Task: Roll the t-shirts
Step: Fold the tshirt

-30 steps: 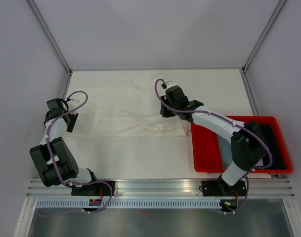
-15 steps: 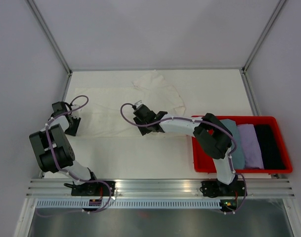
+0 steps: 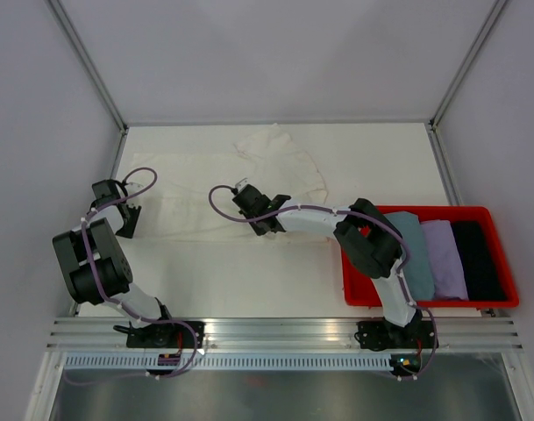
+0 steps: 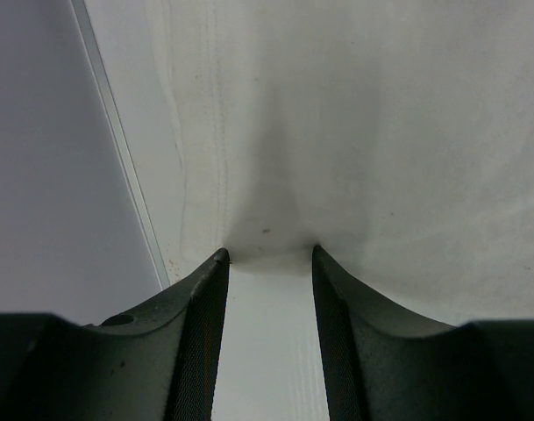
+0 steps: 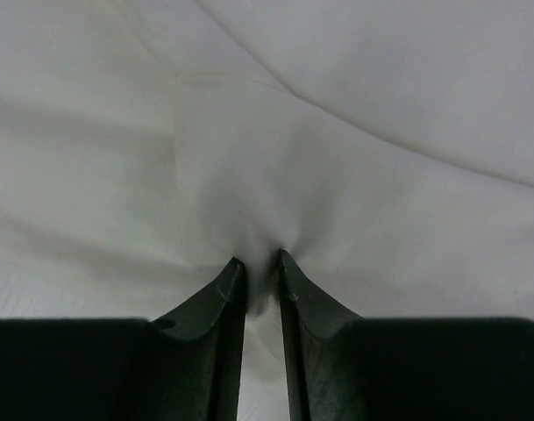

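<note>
A cream-white t-shirt [image 3: 205,189] lies spread on the white table, with a bunched part at the far middle. My left gripper [image 3: 129,221] is at the shirt's left end. In the left wrist view the gripper [image 4: 269,253] is open, its tips touching the shirt's stitched hem [image 4: 380,132], with bare table between the fingers. My right gripper [image 3: 271,224] is at the shirt's near edge, right of the middle. In the right wrist view the gripper [image 5: 260,259] is shut on a pinched fold of the shirt [image 5: 337,105].
A red bin [image 3: 347,263] stands at the right and holds rolled garments in teal [image 3: 416,254], lavender [image 3: 446,259] and black [image 3: 481,259]. Grey walls and metal posts enclose the table on the left, far and right sides.
My right gripper swung from the shirt's far right part left and nearer to its near edge and came down on cloth. The shirt's near right fold is gone. My left gripper shifted slightly nearer.
</note>
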